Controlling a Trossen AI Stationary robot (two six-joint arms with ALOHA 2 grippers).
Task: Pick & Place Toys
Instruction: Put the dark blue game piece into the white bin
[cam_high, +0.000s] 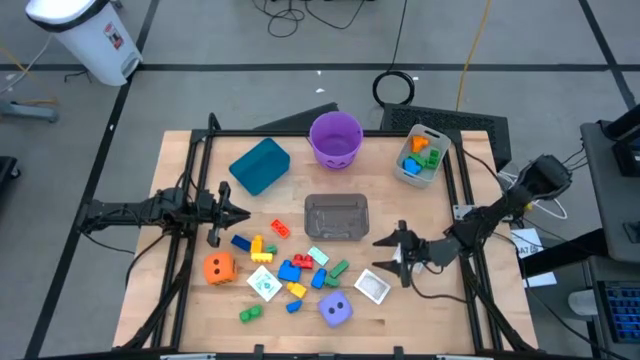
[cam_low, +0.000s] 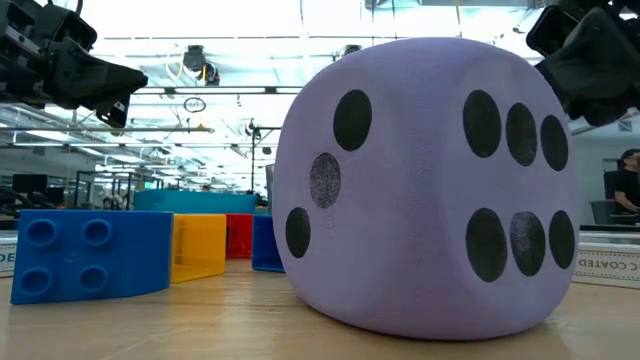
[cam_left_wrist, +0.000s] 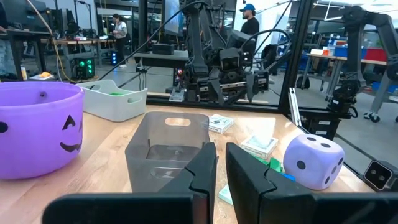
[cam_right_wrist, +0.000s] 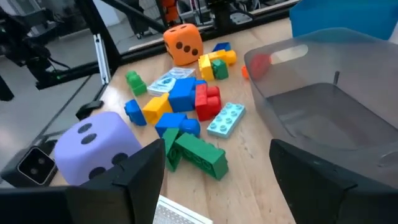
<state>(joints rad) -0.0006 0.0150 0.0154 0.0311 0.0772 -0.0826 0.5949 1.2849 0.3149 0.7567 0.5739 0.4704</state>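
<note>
Toys (cam_high: 290, 270) scattered across the front half of the table (cam_high: 180, 300), none held. Right gripper (cam_high: 399, 256) low near the right edge, fingers spread wide apart and holding nothing, aimed toward the table's middle. Just in front of it, a white card (cam_high: 372, 286); past the fingertips in the right wrist view, a green block (cam_right_wrist: 199, 155), then blue, red, yellow and pale blue blocks in a cluster (cam_right_wrist: 186, 102). Purple die (cam_high: 336, 310) close to the front edge, huge in the low view with a blue block (cam_low: 90, 255) and a yellow one beside it. Orange die (cam_high: 219, 267) toward the front-left, a second printed card (cam_high: 263, 284) right next to it, a green piece (cam_high: 249, 313) nearer the front edge. Clear tub (cam_high: 337, 217) at mid-table, looking empty. Left gripper (cam_high: 232, 213) hovering near the left edge, fingers pressed together, nothing between them. Along the back edge: teal bin (cam_high: 260, 165) standing at an angle, purple bucket (cam_high: 335, 138), and a grey tray (cam_high: 419, 156) in the back-right corner with green and orange pieces inside.
</note>
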